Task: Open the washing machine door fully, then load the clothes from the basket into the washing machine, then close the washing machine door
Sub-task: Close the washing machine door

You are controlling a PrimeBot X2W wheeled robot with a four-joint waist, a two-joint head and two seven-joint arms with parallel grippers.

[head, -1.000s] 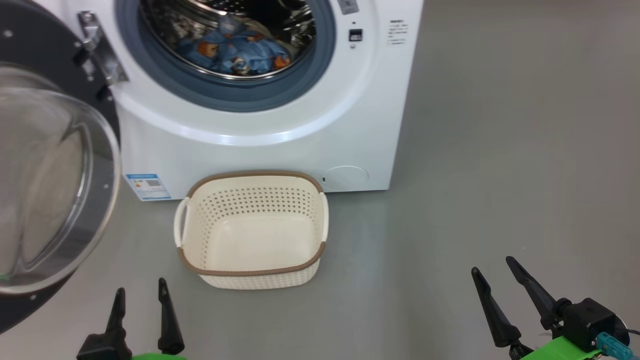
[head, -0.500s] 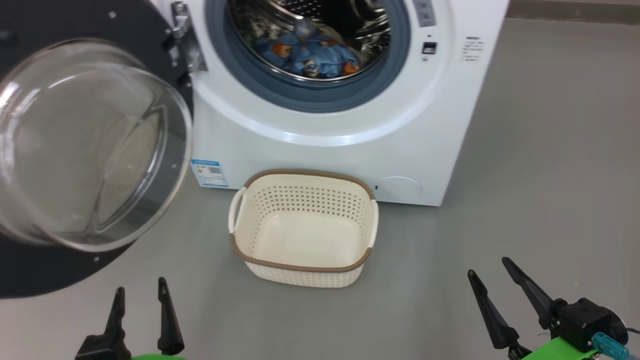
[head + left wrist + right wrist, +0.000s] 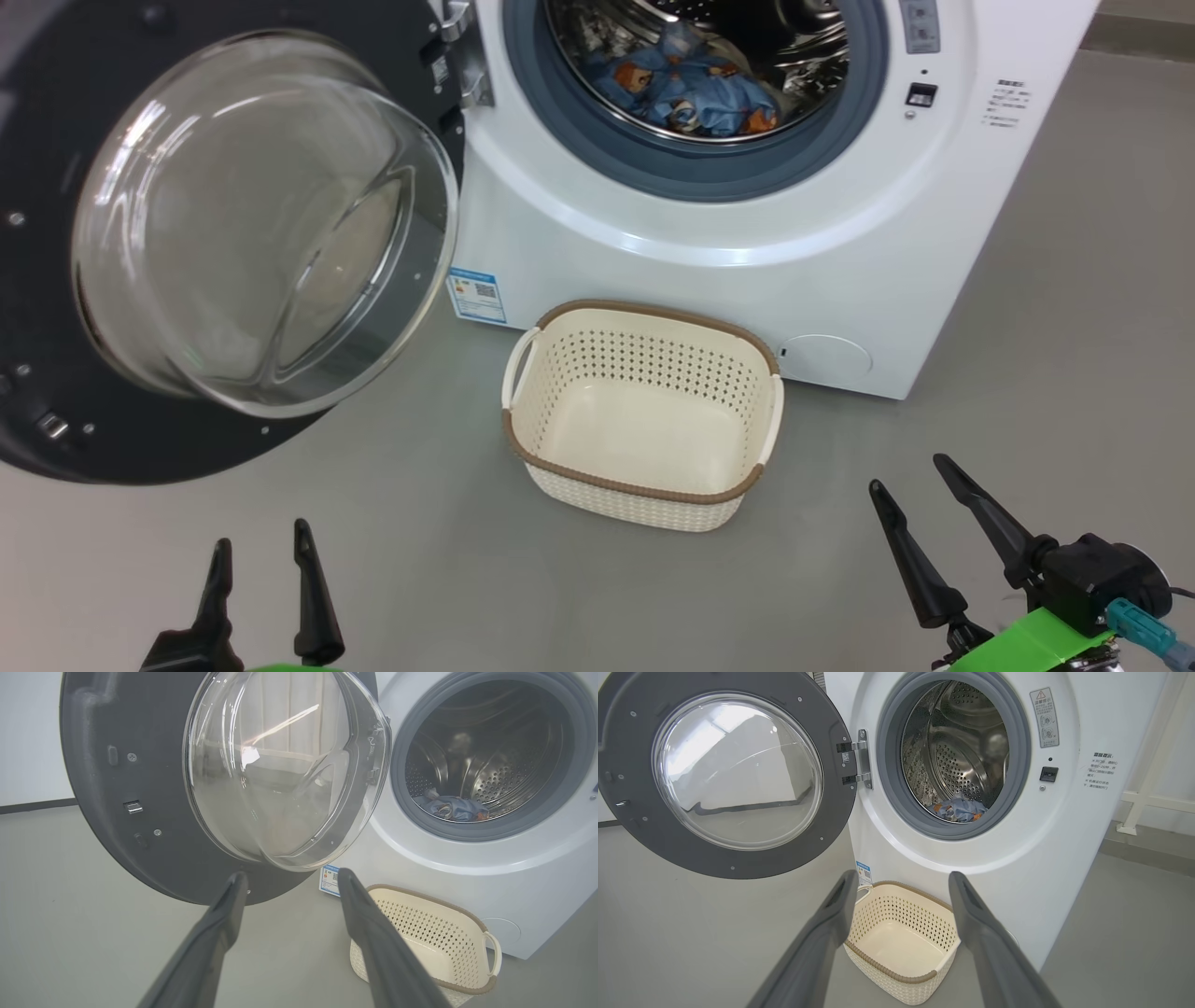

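Cream plastic, punched with rows of small holes and edged with a brown woven-look band, makes up the basket (image 3: 653, 369). It sits with its smooth bottom bare on the grey floor (image 3: 420, 541), just in front of the washing machine (image 3: 728, 252). It lies ahead of both claws and between them, farther off and to the right of the left claw (image 3: 261, 534), farther off and to the left of the right claw (image 3: 906, 471), touching neither. Both claws hang low and near, their long dark tapered fingers spread apart with nothing between them. The door (image 3: 261, 224) is swung wide to the left, well beyond the left claw. Its broad black rim looks matt on this inner face, and a clear glass bowl bulges from its middle. The clothes (image 3: 695, 89), soft crumpled blue fabric with orange-brown bear prints, lie at the bottom of the shiny perforated steel drum (image 3: 803, 37), well beyond both claws. A blue-grey rubber ring (image 3: 709, 173) frames the opening of the white, boxy machine.
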